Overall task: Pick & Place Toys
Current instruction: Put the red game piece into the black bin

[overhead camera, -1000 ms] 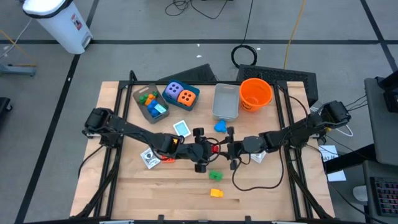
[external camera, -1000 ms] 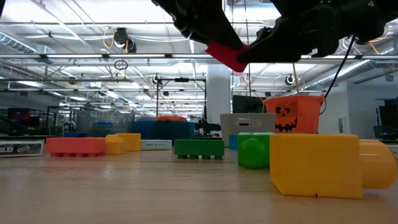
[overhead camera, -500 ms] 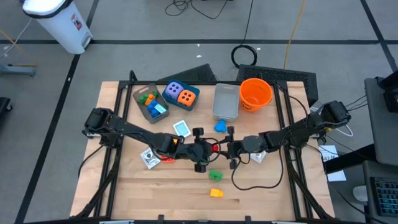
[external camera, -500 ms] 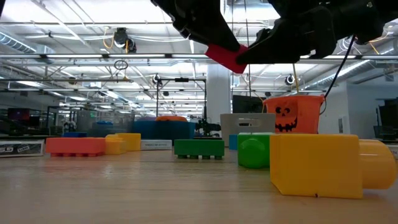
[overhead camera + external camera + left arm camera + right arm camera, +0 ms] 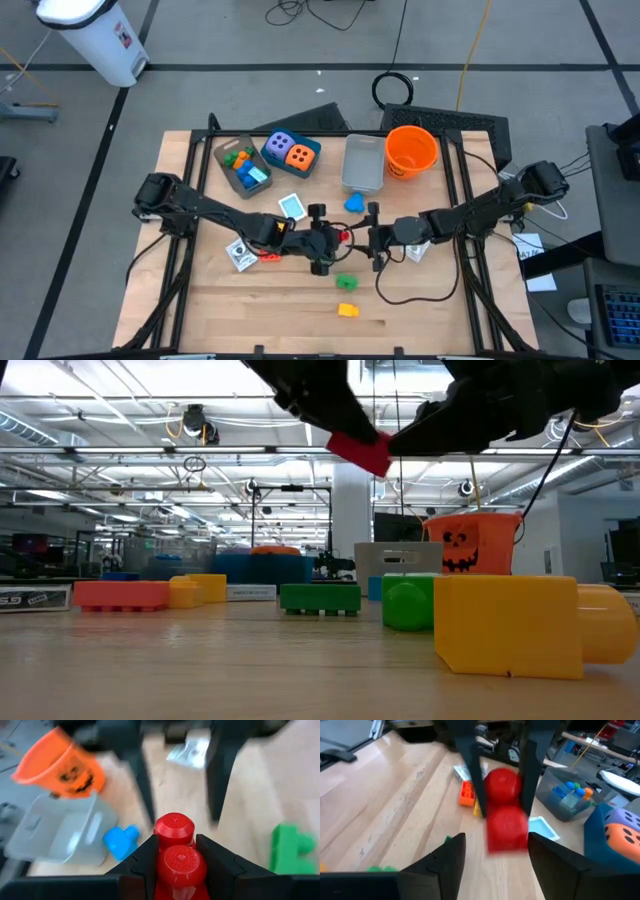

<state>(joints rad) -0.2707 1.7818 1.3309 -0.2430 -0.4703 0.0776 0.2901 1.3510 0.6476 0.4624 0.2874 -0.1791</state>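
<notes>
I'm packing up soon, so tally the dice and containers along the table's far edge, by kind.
Dice: 2, the purple die and the orange die
Grey bins: 2, the bin with bricks and the bin beside the bucket
Orange bucket: 1
Blue bin: 1
Total: 6

Red brick (image 5: 359, 451) held aloft, upper centre of frame, by dark gripper (image 5: 335, 415); yellow brick (image 5: 520, 625) lower right; green brick (image 5: 320, 598) centre.

A red brick (image 5: 176, 852), a green brick (image 5: 320, 598), a yellow brick (image 5: 508, 625), an orange bucket (image 5: 411, 149).
</notes>
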